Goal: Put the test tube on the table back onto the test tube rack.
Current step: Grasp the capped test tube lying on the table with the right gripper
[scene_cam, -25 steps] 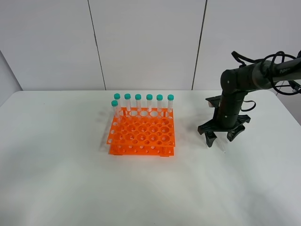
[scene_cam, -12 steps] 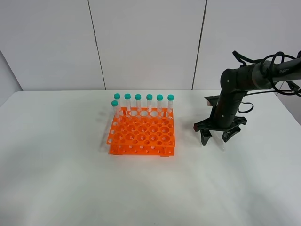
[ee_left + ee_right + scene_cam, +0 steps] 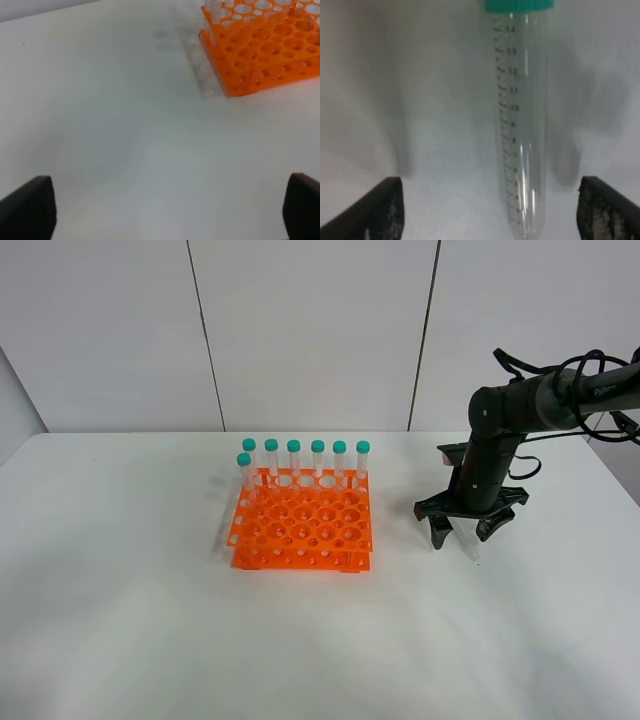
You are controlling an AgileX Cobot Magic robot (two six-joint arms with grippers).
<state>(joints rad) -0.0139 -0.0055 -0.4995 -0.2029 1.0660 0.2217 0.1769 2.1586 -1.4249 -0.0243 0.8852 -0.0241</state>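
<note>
The test tube (image 3: 520, 125), clear with a teal cap (image 3: 519, 5), lies flat on the white table (image 3: 150, 590). In the exterior high view only its pale tip (image 3: 469, 550) shows, below my right gripper (image 3: 463, 533). The right gripper (image 3: 492, 210) hangs open just over it, with one finger (image 3: 377, 210) on each side of the tube and apart from it. The orange test tube rack (image 3: 300, 530) stands left of it, with several capped tubes (image 3: 317, 462) upright along its back. My left gripper (image 3: 162, 210) is open over bare table, near the rack's corner (image 3: 265, 50).
A grey panelled wall (image 3: 310, 330) runs behind the table. Black cables (image 3: 590, 390) loop around the right arm near the table's right edge.
The right gripper has shifted a little to the left over the lying tube, then held nearly still. The rack and its tubes have not moved.
</note>
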